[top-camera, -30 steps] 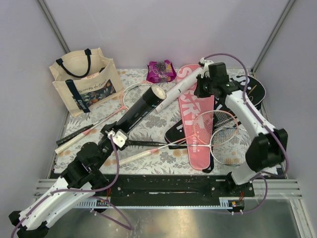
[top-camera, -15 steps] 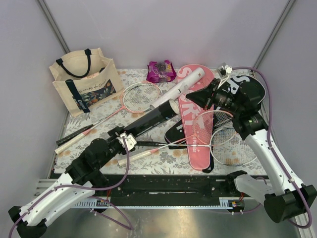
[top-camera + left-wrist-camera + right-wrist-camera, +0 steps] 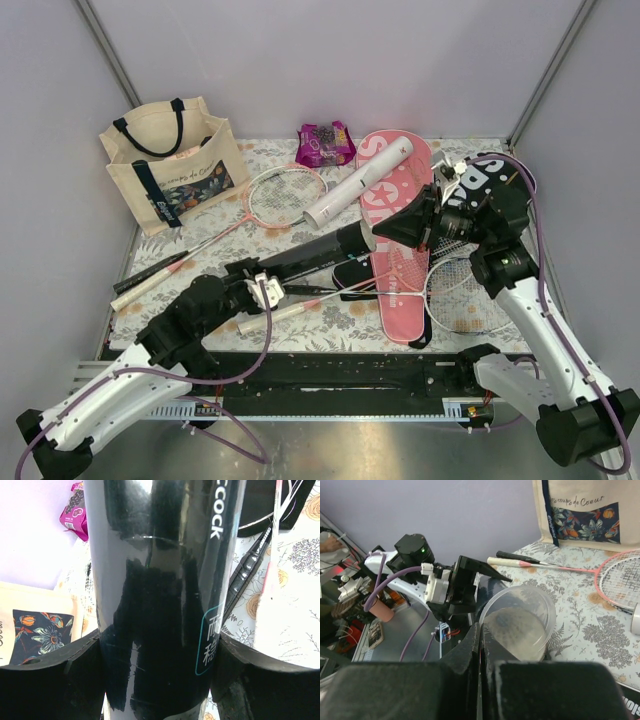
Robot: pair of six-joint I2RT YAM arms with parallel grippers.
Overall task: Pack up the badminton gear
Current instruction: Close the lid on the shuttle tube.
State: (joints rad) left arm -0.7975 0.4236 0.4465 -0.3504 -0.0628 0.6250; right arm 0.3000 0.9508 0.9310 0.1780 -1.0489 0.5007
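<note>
The left pincer (image 3: 262,288) is clamping the near-left end of the black tube (image 3: 320,255), its two fingers (image 3: 75,665) pressing on either side of the glossy barrel. The tube is held up well above the floral desk (image 3: 230,160), running from that grip toward the far right, where its clear-capped mouth (image 3: 517,617) is facing the right pincer (image 3: 385,228). That pincer is pressed shut on nothing, its tips sitting just before the cap; whether they are touching it cannot be told.

The tube is looking like a light, stiff cardboard or plastic shell — rigid along its length but slick, and likely to dent under a hard squeeze. Held at one end, it is liable to swing or slide through the fingers, so a hold closer to its middle would probably be steadier. The thin cap is looking flexible and should be pushed squarely, not pinched.

The rest of the gear is lying around: the white tube (image 3: 358,183) just beyond, the pink cover (image 3: 385,205) under the right arm, a pink racket (image 3: 285,195) near the tote (image 3: 170,165).
</note>
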